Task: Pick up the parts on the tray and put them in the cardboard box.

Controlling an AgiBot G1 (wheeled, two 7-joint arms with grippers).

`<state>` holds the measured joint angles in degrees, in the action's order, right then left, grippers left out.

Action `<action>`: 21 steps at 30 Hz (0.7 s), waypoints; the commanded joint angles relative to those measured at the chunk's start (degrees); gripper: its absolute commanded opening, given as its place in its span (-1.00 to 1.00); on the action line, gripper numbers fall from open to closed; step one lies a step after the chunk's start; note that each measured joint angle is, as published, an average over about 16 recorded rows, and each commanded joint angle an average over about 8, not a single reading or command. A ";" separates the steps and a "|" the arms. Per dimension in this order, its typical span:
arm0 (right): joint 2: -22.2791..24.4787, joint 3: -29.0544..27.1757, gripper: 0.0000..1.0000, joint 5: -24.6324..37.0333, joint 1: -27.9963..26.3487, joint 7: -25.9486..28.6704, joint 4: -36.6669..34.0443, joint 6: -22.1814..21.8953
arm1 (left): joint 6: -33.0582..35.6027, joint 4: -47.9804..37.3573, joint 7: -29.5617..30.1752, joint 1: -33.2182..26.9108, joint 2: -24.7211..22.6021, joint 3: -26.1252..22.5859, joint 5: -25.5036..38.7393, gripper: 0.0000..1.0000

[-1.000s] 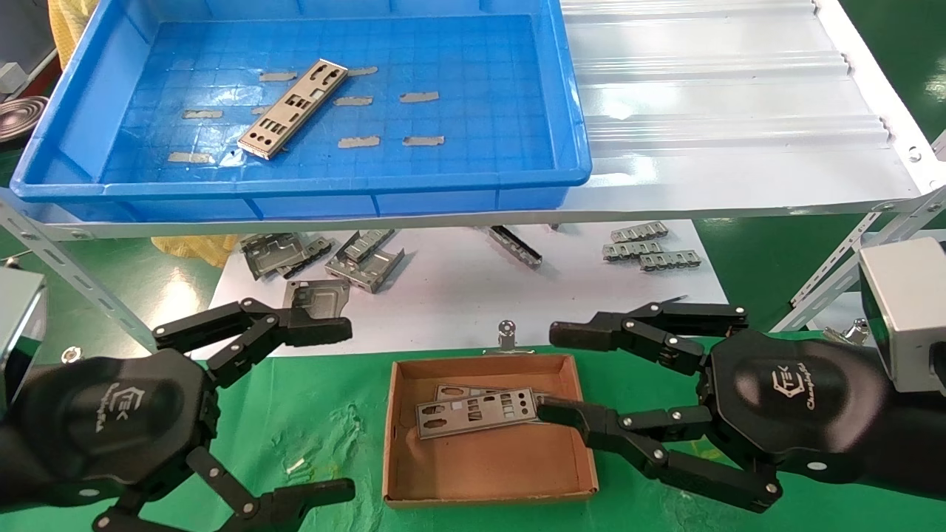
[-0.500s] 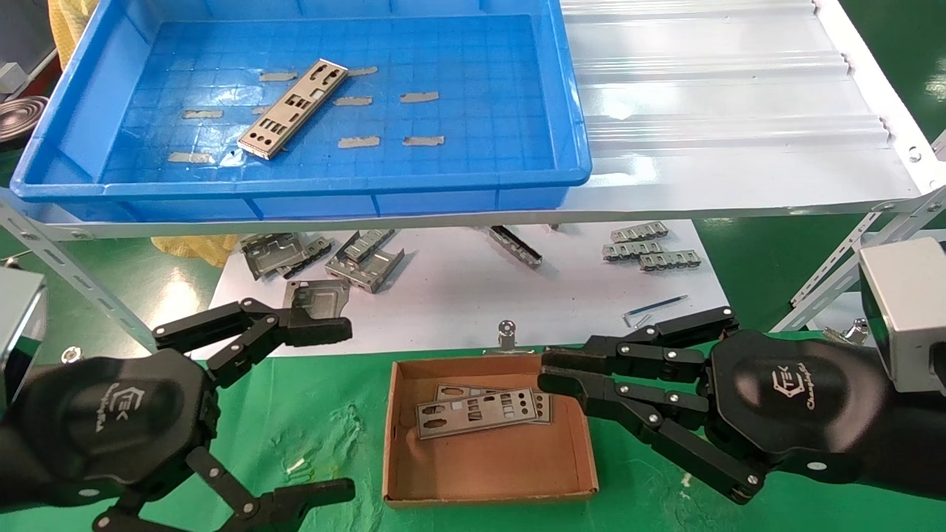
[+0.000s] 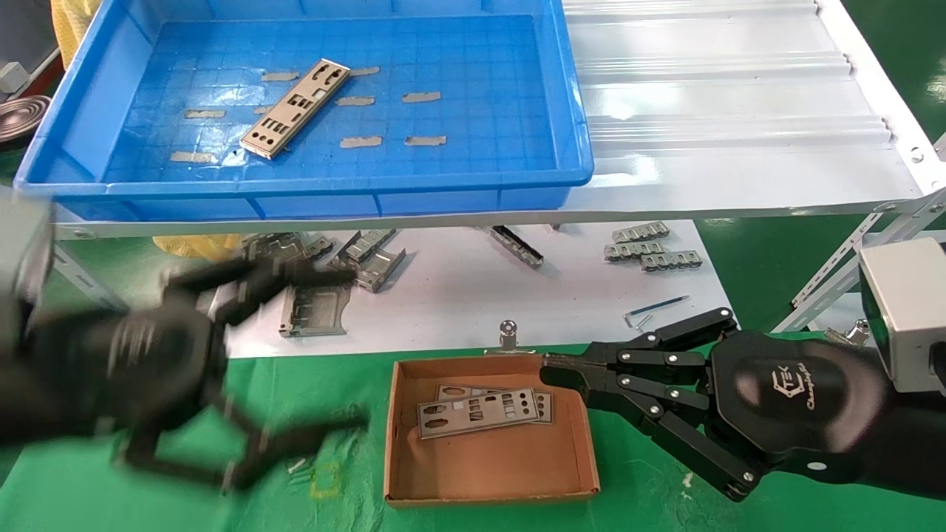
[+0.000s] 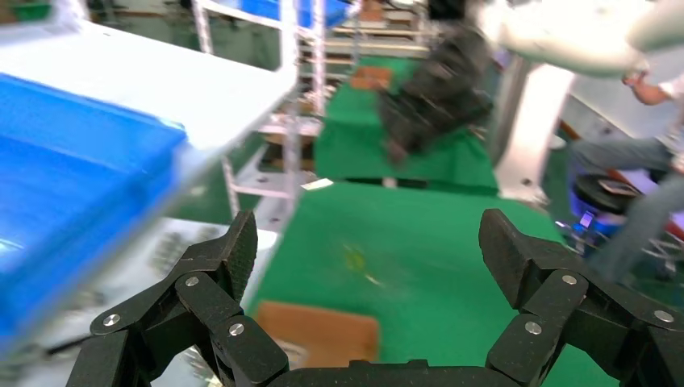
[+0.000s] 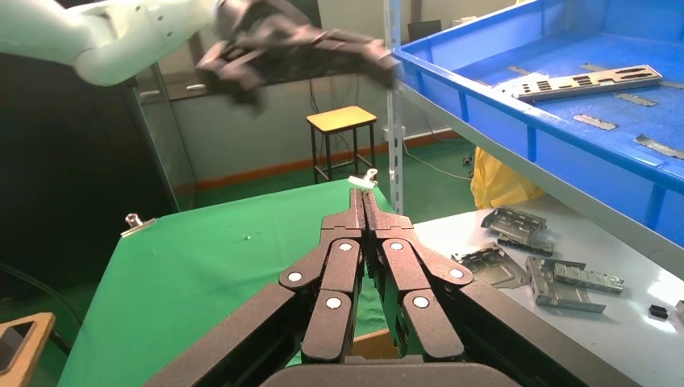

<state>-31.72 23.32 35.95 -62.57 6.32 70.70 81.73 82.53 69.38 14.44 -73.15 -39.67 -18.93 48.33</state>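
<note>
From my seat, nearest to me is the green desk (image 3: 185,510) with the cardboard box (image 3: 488,473) sitting on it. Two parts lie flat inside it, toward its far wall: one plate (image 3: 478,411) on top, overlapping a second plate (image 3: 452,391) that peeks out behind it.

My right gripper (image 3: 545,372) hangs at the box's far right corner, its fingers (image 5: 364,211) clenched together with nothing between them; the right wrist view shows the two tips pressed flat against each other.

My left gripper (image 3: 340,347) is over the desk to the left of the box, smeared with motion blur in the head view. Its fingers (image 4: 234,250) are spread wide and empty, which the left wrist view shows clearly.

Beyond the green cloth is a white sheet (image 3: 473,295) scattered with bent grey brackets (image 3: 373,255), a few small strips of metal (image 3: 650,251) to the right, and a hex key (image 3: 654,307). A metal clip (image 3: 507,332) sits at the cloth's edge just behind the box.

Farther up, on the white corrugated shelf (image 3: 739,111), rests the blue tray (image 3: 562,133). One part (image 3: 295,108) remains in it, lying flat and diagonal on the grid floor in the left half, among short grey tape bits (image 3: 421,97).
</note>
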 commanded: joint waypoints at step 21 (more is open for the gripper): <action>0.00 0.00 -0.82 0.00 0.00 0.00 0.00 0.00 | -15.22 -49.71 -5.83 -38.18 -23.35 -12.80 28.76 1.00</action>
<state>-31.72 23.33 35.95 -62.57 6.32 70.70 81.73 67.74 20.87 8.57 -110.67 -62.53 -31.45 76.49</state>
